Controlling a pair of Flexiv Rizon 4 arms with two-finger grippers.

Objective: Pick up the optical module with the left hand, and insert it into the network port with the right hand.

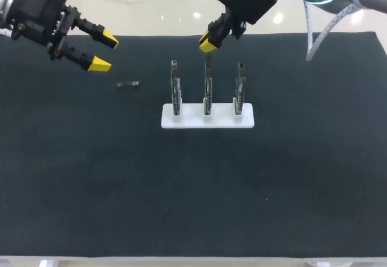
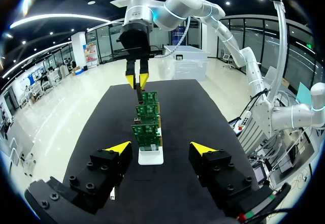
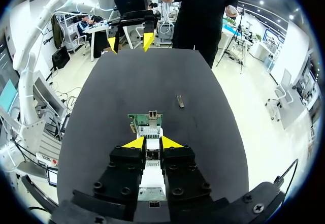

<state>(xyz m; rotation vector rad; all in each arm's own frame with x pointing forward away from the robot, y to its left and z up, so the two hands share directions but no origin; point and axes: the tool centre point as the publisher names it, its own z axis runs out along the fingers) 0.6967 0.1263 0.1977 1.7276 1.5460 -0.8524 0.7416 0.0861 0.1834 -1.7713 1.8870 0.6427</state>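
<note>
While the optical module [image 1: 127,84] lies flat on the dark surface [image 1: 91,188], just below the left hand [image 1: 104,50] and apart from the white base [image 1: 181,121], nothing is holding it. The left hand hangs released, with its two yellow tips wide apart. The right hand [image 1: 208,42] waits above the middle one of three upright boards [image 1: 207,91] on that base. Its fingers are drawn together and I see something slim between them. A small metal cage on the top edge of this board looks like the network port [image 3: 151,114].

I judge the module to be light, stiff and slim, with smooth metal sides that may slip. Because it lies so low, the fingers must come down almost to the surface. It seems best to take it across its two long sides, near one end. The other end then stays free for the right hand and the port.
</note>
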